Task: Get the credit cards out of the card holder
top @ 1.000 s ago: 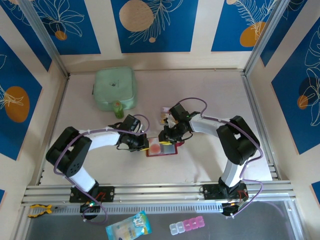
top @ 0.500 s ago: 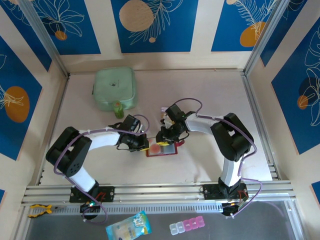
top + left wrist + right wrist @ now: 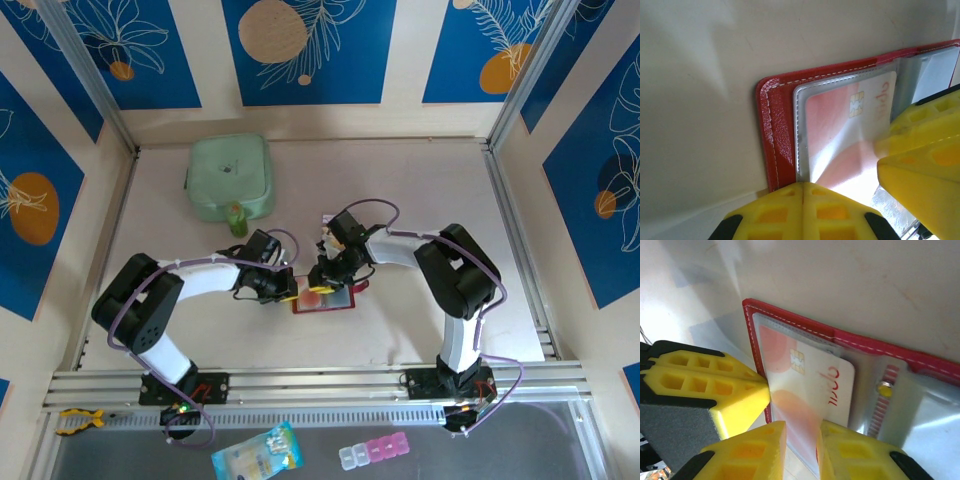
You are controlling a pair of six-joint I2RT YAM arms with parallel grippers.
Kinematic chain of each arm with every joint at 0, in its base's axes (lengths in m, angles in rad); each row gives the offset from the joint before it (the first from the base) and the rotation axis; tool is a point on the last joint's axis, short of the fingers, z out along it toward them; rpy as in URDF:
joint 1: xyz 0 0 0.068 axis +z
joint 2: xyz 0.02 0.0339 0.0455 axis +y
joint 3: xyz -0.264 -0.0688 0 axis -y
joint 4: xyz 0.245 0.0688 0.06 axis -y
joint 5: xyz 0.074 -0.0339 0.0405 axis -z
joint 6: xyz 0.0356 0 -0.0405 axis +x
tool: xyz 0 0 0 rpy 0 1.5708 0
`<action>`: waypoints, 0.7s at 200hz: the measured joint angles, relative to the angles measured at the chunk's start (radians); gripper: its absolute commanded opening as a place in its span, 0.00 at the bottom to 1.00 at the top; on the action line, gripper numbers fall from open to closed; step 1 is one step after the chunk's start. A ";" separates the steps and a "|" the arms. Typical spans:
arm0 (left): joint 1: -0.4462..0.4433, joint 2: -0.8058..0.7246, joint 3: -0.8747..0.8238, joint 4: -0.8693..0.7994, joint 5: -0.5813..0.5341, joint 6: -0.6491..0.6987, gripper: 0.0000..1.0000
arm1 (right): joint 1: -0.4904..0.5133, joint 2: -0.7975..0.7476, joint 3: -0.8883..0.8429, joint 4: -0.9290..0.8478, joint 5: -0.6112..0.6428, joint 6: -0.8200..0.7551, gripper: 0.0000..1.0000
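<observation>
The pale table (image 3: 420, 200) is the largest thing in front of me, and the mint-green pouch (image 3: 230, 178) sits at its far left, well apart from my work. Both my arms reach in towards the middle of the table. There the card holder (image 3: 338, 303) lies open and flat, with its red leather edge (image 3: 774, 135) and clear sleeves facing up. A whitish credit card (image 3: 810, 385) with red marks and a small chip lies on the left half of the holder, partly under a clear sleeve (image 3: 801, 130). My left gripper (image 3: 288, 287) is closed on the edge of the card holder, its yellow fingers nearly together (image 3: 804, 192). Its tip sits at the holder's left edge, just beside the card. My right gripper (image 3: 318, 282) comes down on the same half from the right, and its fingers stand a narrow gap apart (image 3: 802, 432). The card's surface shows in that gap, but I cannot tell whether they pinch it or only rest on it.
</observation>
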 measured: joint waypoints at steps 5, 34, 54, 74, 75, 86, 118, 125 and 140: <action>0.000 0.000 0.000 0.000 0.000 0.000 0.00 | 0.000 0.002 0.000 0.004 -0.003 0.002 0.23; 0.000 0.000 0.000 0.000 0.000 0.000 0.00 | 0.000 0.017 0.001 0.012 -0.016 0.005 0.23; 0.000 0.000 0.000 0.000 0.000 0.000 0.00 | 0.000 0.018 0.010 -0.004 -0.010 0.003 0.23; 0.000 0.000 0.000 0.000 0.000 0.000 0.00 | 0.005 0.018 0.028 -0.039 0.022 -0.005 0.23; 0.000 0.000 0.000 0.000 0.000 0.000 0.00 | 0.005 0.018 0.029 -0.041 0.024 -0.006 0.23; 0.000 0.000 0.000 0.000 0.000 0.000 0.00 | 0.006 0.018 0.039 -0.063 0.042 -0.012 0.23; 0.000 0.000 0.000 0.000 0.000 0.000 0.00 | 0.009 0.018 0.058 -0.111 0.086 -0.036 0.23; 0.000 0.000 0.000 0.000 0.000 0.000 0.00 | 0.009 0.018 0.059 -0.114 0.088 -0.038 0.23; 0.000 0.000 0.000 0.000 0.000 0.000 0.00 | 0.011 0.017 0.061 -0.122 0.092 -0.042 0.23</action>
